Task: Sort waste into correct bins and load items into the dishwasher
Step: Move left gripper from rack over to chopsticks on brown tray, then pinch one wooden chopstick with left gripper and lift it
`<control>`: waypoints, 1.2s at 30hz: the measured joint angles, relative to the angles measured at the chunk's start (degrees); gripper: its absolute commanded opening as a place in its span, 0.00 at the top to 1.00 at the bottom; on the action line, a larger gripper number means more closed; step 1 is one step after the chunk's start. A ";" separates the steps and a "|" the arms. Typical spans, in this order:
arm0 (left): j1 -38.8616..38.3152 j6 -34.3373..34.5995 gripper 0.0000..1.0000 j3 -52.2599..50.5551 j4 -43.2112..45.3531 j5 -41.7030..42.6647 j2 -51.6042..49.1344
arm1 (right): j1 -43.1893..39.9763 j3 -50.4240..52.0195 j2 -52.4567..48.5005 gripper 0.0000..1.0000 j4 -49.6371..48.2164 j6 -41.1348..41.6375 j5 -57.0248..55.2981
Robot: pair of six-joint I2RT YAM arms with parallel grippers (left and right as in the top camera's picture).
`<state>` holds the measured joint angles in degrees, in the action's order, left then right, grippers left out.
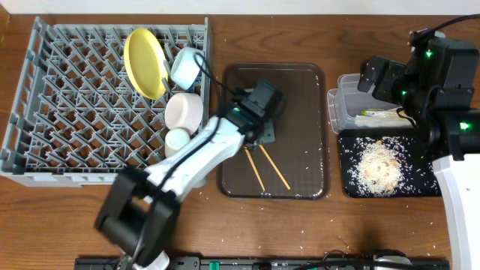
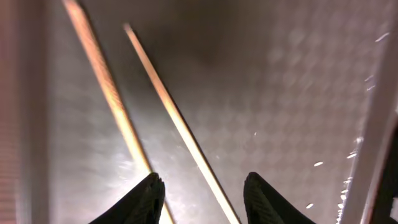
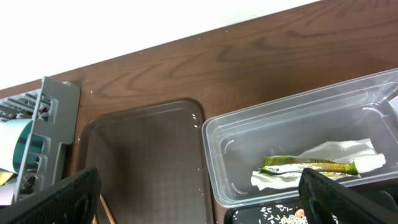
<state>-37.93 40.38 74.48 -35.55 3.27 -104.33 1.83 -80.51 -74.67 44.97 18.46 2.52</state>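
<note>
Left jaws spread astride one chopstick point(image 2: 180, 130), chopsticks point(image 1: 274, 167) lying diagonally on tray point(image 1: 300, 112), right jaws spread.

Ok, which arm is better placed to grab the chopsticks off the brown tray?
Left. The left gripper hangs open right over the chopsticks, one stick between its jaws. The right gripper is away by the clear tub.

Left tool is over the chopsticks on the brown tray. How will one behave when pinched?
The chopsticks look thin, stiff and light, so probably easy to lift. Flat on the hard tray, one may roll or skid. Pinched near its end, it could pivot.
</note>
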 measured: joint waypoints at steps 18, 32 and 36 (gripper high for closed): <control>0.59 3.82 0.69 0.02 2.38 10.16 -8.87 | 0.00 0.00 0.00 0.01 0.00 0.00 0.00; 0.52 4.61 0.89 0.02 2.38 10.38 -9.90 | 0.00 0.00 0.00 0.01 0.00 0.00 0.00; 0.52 4.61 0.92 0.02 2.40 10.56 -9.90 | 0.00 0.00 0.00 0.01 0.00 0.00 0.00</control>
<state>-37.41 44.99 74.50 -33.15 13.82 -114.24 1.83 -80.51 -74.67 44.97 18.46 2.52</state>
